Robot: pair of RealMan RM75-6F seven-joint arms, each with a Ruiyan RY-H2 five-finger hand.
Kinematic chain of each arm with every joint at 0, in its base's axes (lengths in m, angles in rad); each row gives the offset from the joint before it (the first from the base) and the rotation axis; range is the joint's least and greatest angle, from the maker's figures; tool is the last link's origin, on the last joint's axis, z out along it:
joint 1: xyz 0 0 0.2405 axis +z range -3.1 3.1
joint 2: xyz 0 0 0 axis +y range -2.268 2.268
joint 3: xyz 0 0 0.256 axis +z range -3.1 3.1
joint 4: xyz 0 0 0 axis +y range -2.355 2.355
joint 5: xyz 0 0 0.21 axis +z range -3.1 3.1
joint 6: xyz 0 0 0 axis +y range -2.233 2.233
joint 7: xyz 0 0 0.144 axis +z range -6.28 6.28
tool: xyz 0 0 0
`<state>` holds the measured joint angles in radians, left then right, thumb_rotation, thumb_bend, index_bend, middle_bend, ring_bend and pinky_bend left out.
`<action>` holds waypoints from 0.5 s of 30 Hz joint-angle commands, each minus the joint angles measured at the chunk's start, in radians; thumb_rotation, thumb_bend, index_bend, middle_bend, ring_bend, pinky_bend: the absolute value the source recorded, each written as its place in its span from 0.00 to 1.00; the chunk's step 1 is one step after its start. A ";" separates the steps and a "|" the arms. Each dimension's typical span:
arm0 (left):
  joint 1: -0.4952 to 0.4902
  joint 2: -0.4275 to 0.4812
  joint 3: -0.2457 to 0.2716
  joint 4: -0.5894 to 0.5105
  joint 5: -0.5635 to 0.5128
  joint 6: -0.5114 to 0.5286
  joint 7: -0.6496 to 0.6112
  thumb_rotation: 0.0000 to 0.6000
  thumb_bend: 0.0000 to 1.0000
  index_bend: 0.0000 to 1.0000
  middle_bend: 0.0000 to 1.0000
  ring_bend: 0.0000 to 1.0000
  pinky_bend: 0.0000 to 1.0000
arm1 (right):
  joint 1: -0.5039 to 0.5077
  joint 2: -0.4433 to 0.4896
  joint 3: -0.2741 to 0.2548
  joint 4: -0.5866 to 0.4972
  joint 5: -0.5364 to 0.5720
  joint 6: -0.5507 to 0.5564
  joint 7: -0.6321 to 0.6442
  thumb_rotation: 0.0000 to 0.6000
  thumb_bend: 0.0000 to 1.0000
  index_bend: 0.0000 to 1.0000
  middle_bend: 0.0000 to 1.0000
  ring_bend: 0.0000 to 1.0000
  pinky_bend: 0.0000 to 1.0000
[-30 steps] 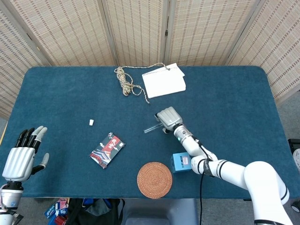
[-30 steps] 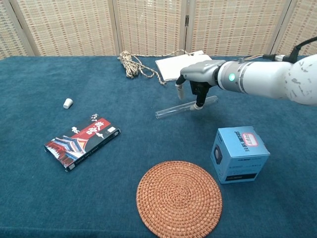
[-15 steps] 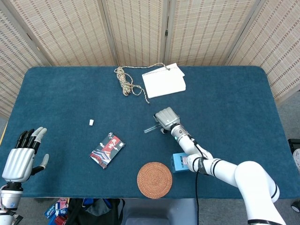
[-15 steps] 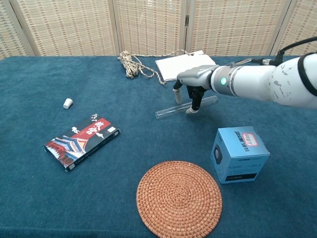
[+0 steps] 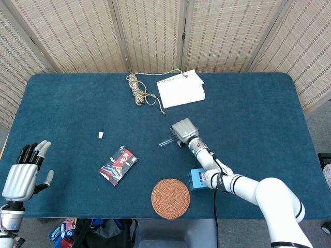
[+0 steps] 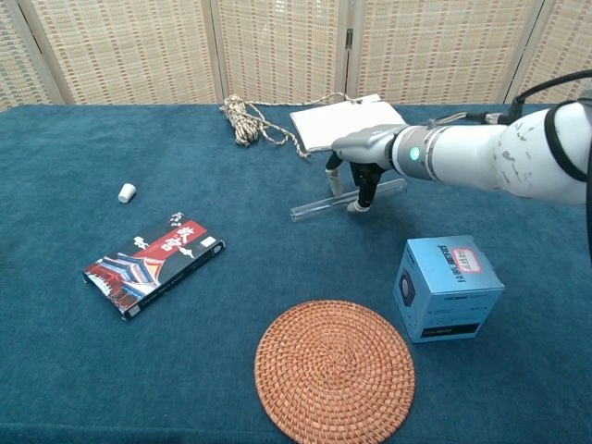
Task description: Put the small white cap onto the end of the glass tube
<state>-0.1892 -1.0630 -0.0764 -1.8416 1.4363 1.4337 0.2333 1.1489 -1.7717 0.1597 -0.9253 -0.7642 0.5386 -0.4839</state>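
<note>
Tube [image 6: 347, 201] lies on the surface under right hand [image 6: 356, 157], fingers [image 6: 355, 205] straddling it, grip uncertain; only the head view shows left hand [image 5: 23, 173], fingers spread.

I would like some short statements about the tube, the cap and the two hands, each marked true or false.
1. The small white cap lies on the table, apart from the glass tube. True.
2. The right hand is over the tube, fingers down around it. True.
3. The left hand holds the cap. False: it holds nothing, fingers apart.
4. The cap lies on the woven mat. False: it lies on the blue cloth.
</note>
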 commanded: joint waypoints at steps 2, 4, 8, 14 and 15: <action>0.000 -0.002 0.001 0.002 -0.001 -0.003 -0.002 1.00 0.42 0.03 0.00 0.00 0.00 | 0.004 -0.007 -0.003 0.009 0.006 -0.001 -0.003 1.00 0.30 0.43 1.00 1.00 1.00; 0.000 -0.002 0.001 0.002 -0.001 -0.003 -0.005 1.00 0.42 0.03 0.00 0.00 0.00 | 0.007 -0.011 -0.004 0.014 0.009 0.000 -0.005 1.00 0.30 0.44 1.00 1.00 1.00; 0.001 -0.003 0.001 0.004 0.002 -0.001 -0.009 1.00 0.42 0.03 0.00 0.00 0.00 | 0.010 -0.015 -0.006 0.019 0.013 0.000 -0.006 1.00 0.33 0.47 1.00 1.00 1.00; 0.001 -0.007 0.003 0.011 0.005 -0.005 -0.008 1.00 0.42 0.03 0.00 0.00 0.00 | 0.014 -0.021 -0.010 0.031 0.018 -0.001 -0.011 1.00 0.37 0.52 1.00 1.00 1.00; 0.000 -0.007 0.003 0.012 0.005 -0.006 -0.009 1.00 0.42 0.03 0.00 0.00 0.00 | 0.015 -0.023 -0.009 0.034 0.020 -0.001 -0.010 1.00 0.37 0.54 1.00 1.00 1.00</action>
<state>-0.1888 -1.0698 -0.0732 -1.8302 1.4415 1.4281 0.2248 1.1630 -1.7934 0.1502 -0.8926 -0.7457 0.5379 -0.4938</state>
